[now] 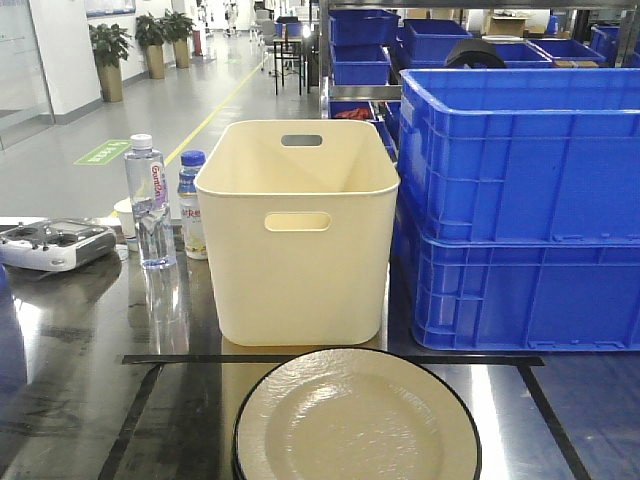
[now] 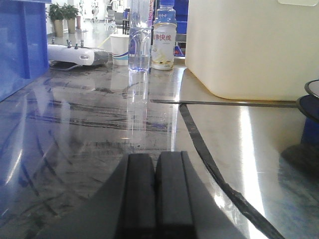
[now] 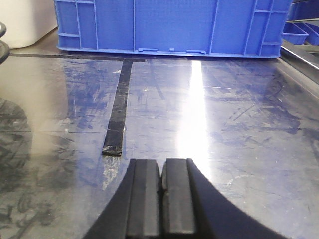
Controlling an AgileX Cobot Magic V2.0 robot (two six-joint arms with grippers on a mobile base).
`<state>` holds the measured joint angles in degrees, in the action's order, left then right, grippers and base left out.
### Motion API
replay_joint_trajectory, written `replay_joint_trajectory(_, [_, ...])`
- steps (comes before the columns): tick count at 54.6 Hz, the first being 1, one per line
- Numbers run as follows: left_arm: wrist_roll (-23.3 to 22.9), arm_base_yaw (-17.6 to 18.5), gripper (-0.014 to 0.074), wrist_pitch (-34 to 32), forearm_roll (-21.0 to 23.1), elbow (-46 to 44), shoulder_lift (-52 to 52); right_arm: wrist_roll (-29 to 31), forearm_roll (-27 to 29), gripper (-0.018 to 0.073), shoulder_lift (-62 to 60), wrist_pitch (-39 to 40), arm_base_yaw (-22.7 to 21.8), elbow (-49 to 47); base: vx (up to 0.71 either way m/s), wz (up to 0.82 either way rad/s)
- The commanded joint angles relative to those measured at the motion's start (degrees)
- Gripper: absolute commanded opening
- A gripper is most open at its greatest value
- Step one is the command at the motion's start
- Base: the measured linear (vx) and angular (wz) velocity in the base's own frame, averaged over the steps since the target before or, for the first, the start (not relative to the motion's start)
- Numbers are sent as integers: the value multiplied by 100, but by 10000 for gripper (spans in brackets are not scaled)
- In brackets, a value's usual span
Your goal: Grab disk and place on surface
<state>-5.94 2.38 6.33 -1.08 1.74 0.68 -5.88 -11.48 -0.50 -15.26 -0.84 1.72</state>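
Note:
The disk [image 1: 355, 420] is a cream plate with a black rim, raised above the near middle of the surface [image 1: 60, 380], inside the black tape lines. Only its dark edge shows at the right border of the left wrist view [image 2: 311, 102] and at the left border of the right wrist view [image 3: 2, 47]. My left gripper [image 2: 156, 159] is shut and empty, low over the glossy surface [image 2: 99, 139], left of the disk. My right gripper [image 3: 160, 164] is also shut and empty, over the surface [image 3: 224, 124] to the disk's right. Neither gripper shows in the front view.
A cream bin [image 1: 300, 230] stands behind the disk. Stacked blue crates [image 1: 520, 200] fill the back right, and another blue crate [image 2: 20, 45] is at the left. Two bottles [image 1: 148, 200] [image 1: 192, 205], a paper cup [image 2: 119, 49] and a grey controller [image 1: 50, 243] stand at the back left.

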Motion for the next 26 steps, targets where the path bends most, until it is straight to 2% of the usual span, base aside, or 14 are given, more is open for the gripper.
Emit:
replay_joint_trajectory(1, [-53,-8,-7,-477,-15,-138,75,9,-25,-8,2,493,-33,41,0,0])
replay_joint_trajectory(26, [-53,-8,-7,-477,-15,-138,75,9,-25,-8,2,493,-33,41,0,0])
